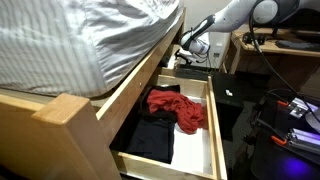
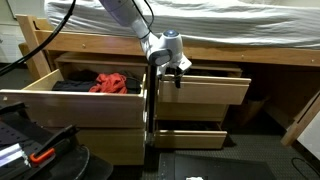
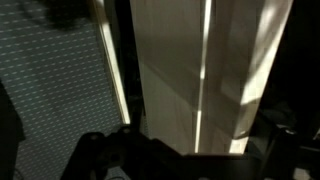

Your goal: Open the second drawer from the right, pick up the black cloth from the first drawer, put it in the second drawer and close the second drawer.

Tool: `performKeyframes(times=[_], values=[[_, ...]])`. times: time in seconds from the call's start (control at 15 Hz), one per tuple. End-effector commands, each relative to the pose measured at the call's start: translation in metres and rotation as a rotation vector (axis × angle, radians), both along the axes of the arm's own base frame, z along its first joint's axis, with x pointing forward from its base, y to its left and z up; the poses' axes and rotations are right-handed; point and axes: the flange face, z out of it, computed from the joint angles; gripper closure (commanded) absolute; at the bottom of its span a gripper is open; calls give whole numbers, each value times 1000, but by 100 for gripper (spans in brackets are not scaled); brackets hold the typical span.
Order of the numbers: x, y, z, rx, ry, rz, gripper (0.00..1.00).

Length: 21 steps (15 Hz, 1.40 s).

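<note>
The first drawer [image 1: 216, 118] [image 2: 70, 108] under the bed stands fully pulled out. In it lie a black cloth [image 1: 150, 138] [image 2: 70, 86] and a red cloth [image 1: 178, 108] [image 2: 112, 82]. The second drawer [image 2: 205, 92] beside it is pulled out only a little. My gripper [image 2: 172, 66] [image 1: 190, 47] is at the top edge of that drawer's front, near the corner next to the first drawer. In the wrist view the fingers [image 3: 185, 152] stand apart on either side of a pale wooden board [image 3: 175, 70]. The gripper holds nothing.
The mattress with striped bedding [image 1: 70, 40] overhangs the drawers. A lower drawer [image 2: 195, 135] sits slightly out beneath the second drawer. A desk [image 1: 280, 50] and dark gear [image 1: 290, 120] stand beside the bed. A black case [image 2: 30, 150] is in the foreground.
</note>
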Motion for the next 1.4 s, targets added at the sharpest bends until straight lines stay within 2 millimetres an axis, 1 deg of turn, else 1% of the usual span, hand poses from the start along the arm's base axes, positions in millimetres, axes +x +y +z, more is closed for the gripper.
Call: performKeyframes(times=[0.0, 0.13, 0.2, 0.47, 0.53, 0.67, 0.87, 1.0, 1.13, 1.33], values=[[-44, -26, 16, -79, 139, -93, 0], [-64, -30, 18, -108, 214, -127, 0], [-74, -29, 14, -113, 259, -138, 0], [-109, -17, 2, -117, 416, -192, 0], [-113, -15, 7, -123, 432, -208, 0], [-120, -7, 9, -127, 451, -231, 0], [-130, 1, 18, -151, 523, -251, 0], [-140, 7, 23, -149, 621, -244, 0], [-143, 17, 26, -138, 692, -218, 0], [-150, 26, 31, -88, 792, -169, 0]])
